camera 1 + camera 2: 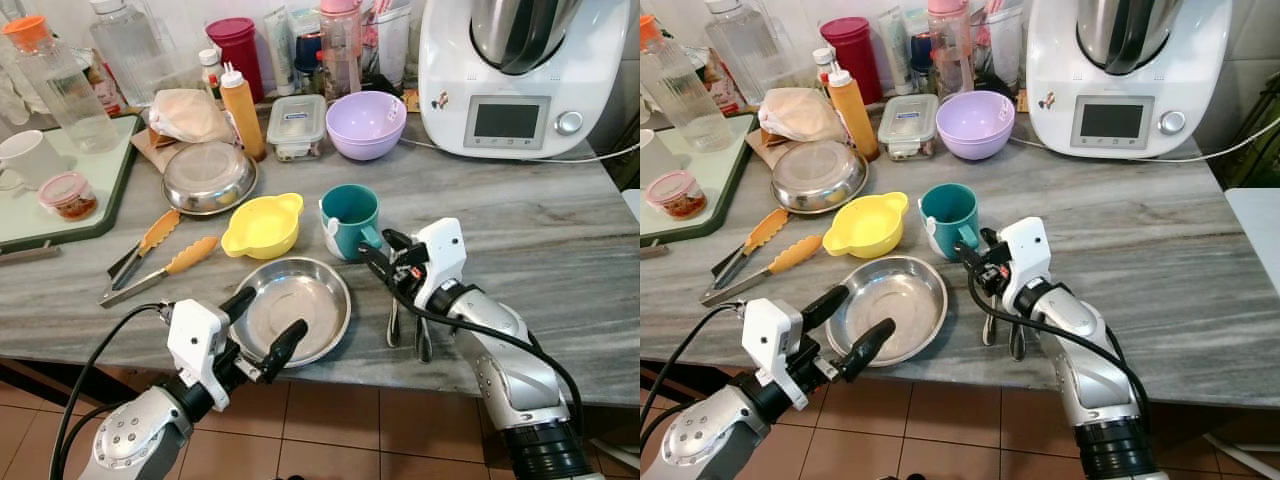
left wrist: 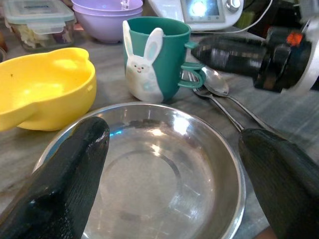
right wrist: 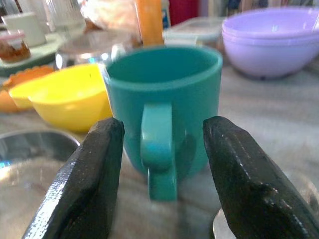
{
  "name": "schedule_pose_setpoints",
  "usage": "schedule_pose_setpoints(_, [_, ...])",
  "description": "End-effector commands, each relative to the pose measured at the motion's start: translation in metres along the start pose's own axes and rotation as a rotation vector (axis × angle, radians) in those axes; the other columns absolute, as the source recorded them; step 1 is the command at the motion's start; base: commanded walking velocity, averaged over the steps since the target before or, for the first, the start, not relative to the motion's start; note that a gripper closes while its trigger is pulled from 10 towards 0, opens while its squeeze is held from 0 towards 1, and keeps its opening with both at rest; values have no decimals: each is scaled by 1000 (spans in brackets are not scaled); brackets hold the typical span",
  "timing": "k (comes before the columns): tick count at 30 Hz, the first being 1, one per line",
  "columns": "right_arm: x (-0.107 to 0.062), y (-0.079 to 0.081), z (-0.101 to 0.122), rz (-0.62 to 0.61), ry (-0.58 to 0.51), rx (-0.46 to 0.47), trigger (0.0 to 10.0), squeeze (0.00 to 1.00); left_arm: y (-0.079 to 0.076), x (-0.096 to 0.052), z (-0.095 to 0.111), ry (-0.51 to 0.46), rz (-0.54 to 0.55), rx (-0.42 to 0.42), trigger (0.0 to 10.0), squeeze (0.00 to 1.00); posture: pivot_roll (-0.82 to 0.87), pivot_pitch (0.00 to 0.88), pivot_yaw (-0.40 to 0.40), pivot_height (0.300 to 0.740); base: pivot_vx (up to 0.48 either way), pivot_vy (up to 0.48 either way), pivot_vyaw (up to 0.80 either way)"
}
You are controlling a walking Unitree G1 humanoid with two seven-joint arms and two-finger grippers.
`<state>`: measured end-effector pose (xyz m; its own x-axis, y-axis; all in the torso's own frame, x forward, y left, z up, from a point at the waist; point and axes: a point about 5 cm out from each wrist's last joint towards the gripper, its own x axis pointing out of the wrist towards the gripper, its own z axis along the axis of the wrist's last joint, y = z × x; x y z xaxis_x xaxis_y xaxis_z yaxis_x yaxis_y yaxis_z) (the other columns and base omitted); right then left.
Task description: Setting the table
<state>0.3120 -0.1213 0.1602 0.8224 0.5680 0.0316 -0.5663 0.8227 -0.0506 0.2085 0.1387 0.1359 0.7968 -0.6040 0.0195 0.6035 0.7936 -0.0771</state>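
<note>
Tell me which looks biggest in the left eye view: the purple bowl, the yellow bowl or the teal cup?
1. Purple bowl and yellow bowl: look alike, no ranking.
2. Teal cup, smallest.

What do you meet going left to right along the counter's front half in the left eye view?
Orange-handled tongs → yellow bowl → teal mug → right end effector, open at the mug's handle → spoons.

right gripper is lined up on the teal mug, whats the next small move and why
Probably ease the right gripper forward and close on the handle of the teal mug. Its open fingers already straddle the handle without touching it, and the mug stands upright beside the steel plate.
</note>
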Motion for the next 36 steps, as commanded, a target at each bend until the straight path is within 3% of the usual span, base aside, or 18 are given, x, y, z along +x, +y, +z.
schedule_pose_setpoints(1, [4,6,13,28,-52,-21,10000,1000,-2,-1,4,2,-10,10,10000,0,-171,136,127,740,0,0,0])
schedule_pose_setpoints(10, [1,20,36,53,-131,-64,10000,1000,1,2,10,-12,17,17,10000,0,-174,129,123,740,0,0,0])
schedule_pose_setpoints(15, [-10,34,36,81,-159,-224,10000,1000,11,4,12,-27,51,26,10000,0,-181,125,118,740,0,0,0])
schedule_pose_setpoints(18, [-14,41,35,84,-167,-271,10000,1000,24,6,13,-44,93,36,10000,0,-181,119,115,740,0,0,0])
schedule_pose_setpoints(21, [-15,46,35,89,-180,-298,10000,1000,42,6,17,-84,201,43,10000,0,-180,114,110,740,0,0,0])
schedule_pose_setpoints(32, [-14,45,43,52,-223,-349,10000,1000,61,-1,18,-155,396,41,10000,0,-173,114,101,740,0,0,0])
schedule_pose_setpoints(36, [-13,44,42,49,-216,-337,10000,1000,75,-7,11,-123,565,82,10000,0,-169,114,99,740,0,0,0])
